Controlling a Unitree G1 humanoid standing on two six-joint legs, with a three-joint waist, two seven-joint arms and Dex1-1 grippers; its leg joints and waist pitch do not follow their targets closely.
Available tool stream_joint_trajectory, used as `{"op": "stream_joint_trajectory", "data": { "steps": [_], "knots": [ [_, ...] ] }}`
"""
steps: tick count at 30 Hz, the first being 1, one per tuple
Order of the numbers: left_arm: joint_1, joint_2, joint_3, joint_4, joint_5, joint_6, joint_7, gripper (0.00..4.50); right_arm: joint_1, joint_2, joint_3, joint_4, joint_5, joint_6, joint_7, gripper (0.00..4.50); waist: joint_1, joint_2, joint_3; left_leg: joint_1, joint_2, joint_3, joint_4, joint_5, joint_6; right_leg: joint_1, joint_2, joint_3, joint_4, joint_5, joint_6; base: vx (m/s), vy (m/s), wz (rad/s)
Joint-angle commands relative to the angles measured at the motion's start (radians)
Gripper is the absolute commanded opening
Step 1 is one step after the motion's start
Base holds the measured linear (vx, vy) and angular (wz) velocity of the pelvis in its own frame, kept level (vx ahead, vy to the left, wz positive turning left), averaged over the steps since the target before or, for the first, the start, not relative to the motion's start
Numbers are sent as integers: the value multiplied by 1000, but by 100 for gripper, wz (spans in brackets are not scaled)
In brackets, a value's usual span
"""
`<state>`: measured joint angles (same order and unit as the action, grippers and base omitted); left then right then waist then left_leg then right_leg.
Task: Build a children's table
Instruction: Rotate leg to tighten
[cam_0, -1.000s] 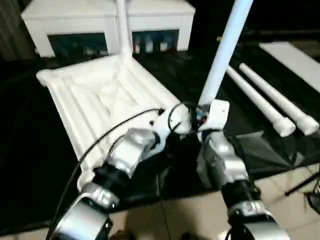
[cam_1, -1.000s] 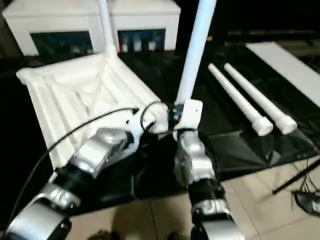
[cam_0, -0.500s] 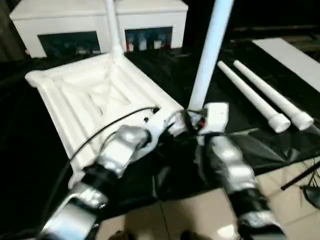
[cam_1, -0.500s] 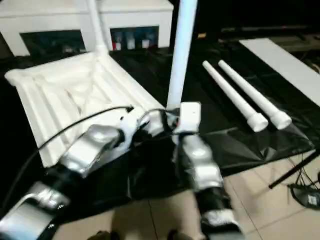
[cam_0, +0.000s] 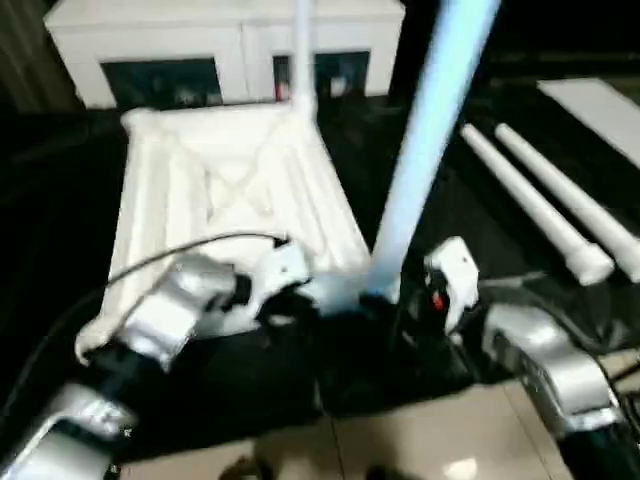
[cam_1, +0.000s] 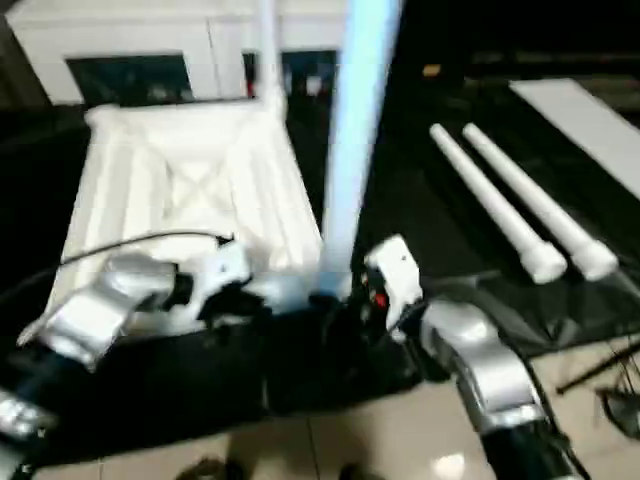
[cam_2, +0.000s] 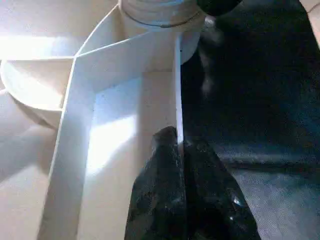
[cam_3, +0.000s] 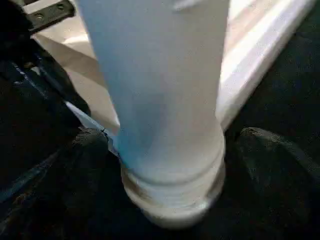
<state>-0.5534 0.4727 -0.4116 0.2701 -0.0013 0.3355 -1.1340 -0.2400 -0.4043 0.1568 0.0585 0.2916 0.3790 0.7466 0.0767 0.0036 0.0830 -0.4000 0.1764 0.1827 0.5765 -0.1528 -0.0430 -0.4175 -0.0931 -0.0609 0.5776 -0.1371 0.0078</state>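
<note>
Since half a second ago the tabletop (cam_0: 230, 190) sits turned, its long sides now running more straight away from the robot, and the upright leg (cam_0: 425, 140) still leans slightly right over the near corner. Nearest, the left gripper (cam_2: 181, 150) has its two black fingers pressed together on the thin rim wall of the tabletop beside the near corner socket (cam_2: 160, 12). The right gripper (cam_3: 165, 145) holds its fingers spread either side of that leg's ringed foot (whether they actually touch it is unclear), the foot standing at the tabletop's near right corner. Farther right, two spare legs (cam_0: 545, 205) lie side by side on the black cloth (cam_1: 420, 190). At the far corner another leg (cam_0: 302, 60) stands upright, with a white cabinet (cam_0: 220, 40) behind it.
</note>
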Motion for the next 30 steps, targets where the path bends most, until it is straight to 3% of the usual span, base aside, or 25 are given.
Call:
{"op": "stream_joint_trajectory", "data": {
  "steps": [1, 11, 13, 17, 30],
  "knots": [
    [-10, -5, -22, -26, -6, -13, -27, 0, -12, -6, 5, -15, 12, -7, 13, 445, -3, 2, -73, 34, 52, -13, -74, -315, 13, 38, -51, 42, -58, -268, -222, 0, 0, 0],
    [-9, 0, -20, -23, -4, -21, -44, 0, -22, 0, 11, 12, -4, -19, 43, 429, 5, -2, -75, 33, 50, -13, -72, -299, 10, 41, -53, 42, -57, -283, -209, 0, 0, 0],
    [-9, -2, -19, -21, -3, -22, -46, 0, -22, 3, 8, 14, -1, -22, 43, 394, 5, -1, -76, 33, 51, -14, -72, -296, 10, 41, -52, 42, -55, -277, -208, 0, 0, 0],
    [-9, -1, -20, -18, -2, -24, -47, 0, -17, 1, 10, 12, -1, -23, 48, 382, 5, -1, -77, 33, 50, -14, -71, -289, 12, 42, -51, 41, -54, -264, -212, 0, 0, 0],
    [-7, -2, -22, -17, 1, -27, -53, 0, -16, 2, 8, 32, -21, -36, 52, 281, 7, 1, -82, 34, 50, -13, -67, -271, 17, 45, -51, 40, -50, -237, -227, 0, 0, 0]
  ]
}}
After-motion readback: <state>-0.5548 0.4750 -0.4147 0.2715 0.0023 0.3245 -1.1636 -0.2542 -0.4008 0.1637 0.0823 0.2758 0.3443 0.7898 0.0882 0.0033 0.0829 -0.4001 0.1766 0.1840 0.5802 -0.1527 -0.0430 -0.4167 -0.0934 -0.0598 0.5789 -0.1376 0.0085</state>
